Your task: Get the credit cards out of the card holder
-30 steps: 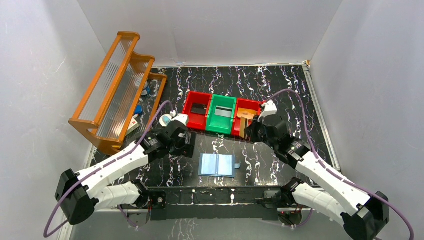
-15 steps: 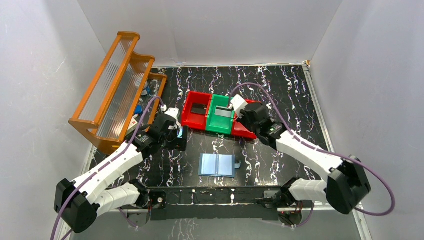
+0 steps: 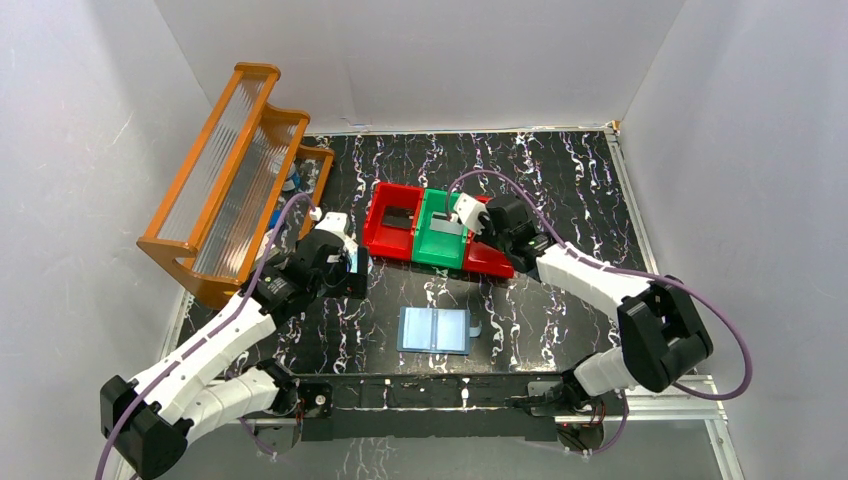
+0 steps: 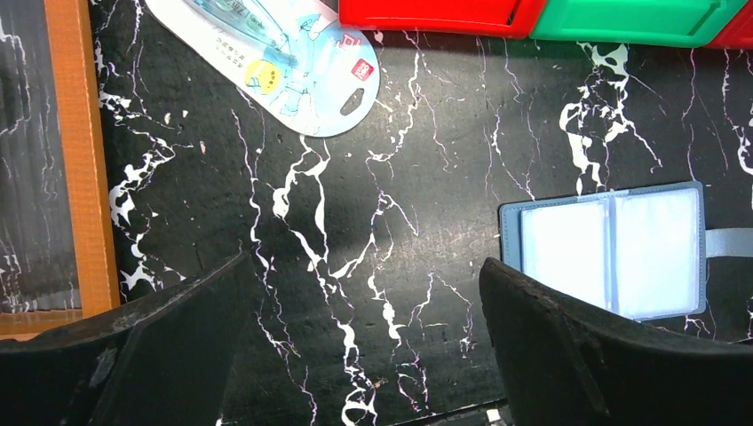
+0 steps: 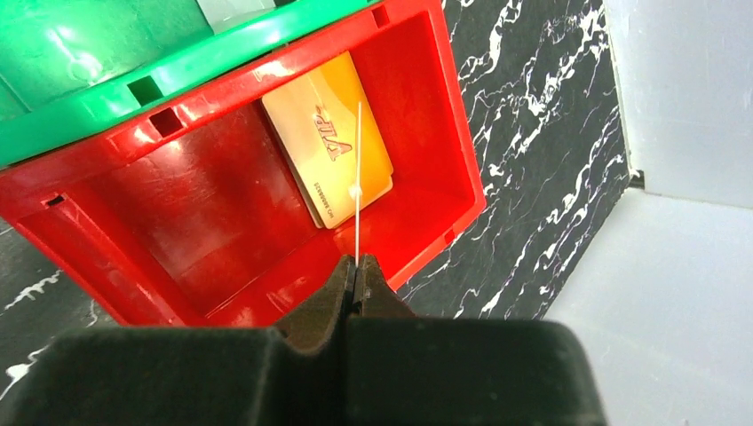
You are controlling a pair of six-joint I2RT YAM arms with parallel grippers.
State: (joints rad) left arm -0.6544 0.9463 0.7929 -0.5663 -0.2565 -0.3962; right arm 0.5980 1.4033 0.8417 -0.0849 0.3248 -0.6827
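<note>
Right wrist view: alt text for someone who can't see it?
The right gripper, shut, pinches a thin pale card edge-on above a red bin holding a tan-orange card; a green bin adjoins it.

The blue card holder [image 4: 613, 253] lies open and flat on the desk [image 4: 400, 177], just right of my left hand [image 4: 364, 262]. My right hand [image 5: 357, 266] pinches a pale card [image 5: 358, 177] edge-on, over the flat tan-orange card [image 5: 328, 151].
</note>
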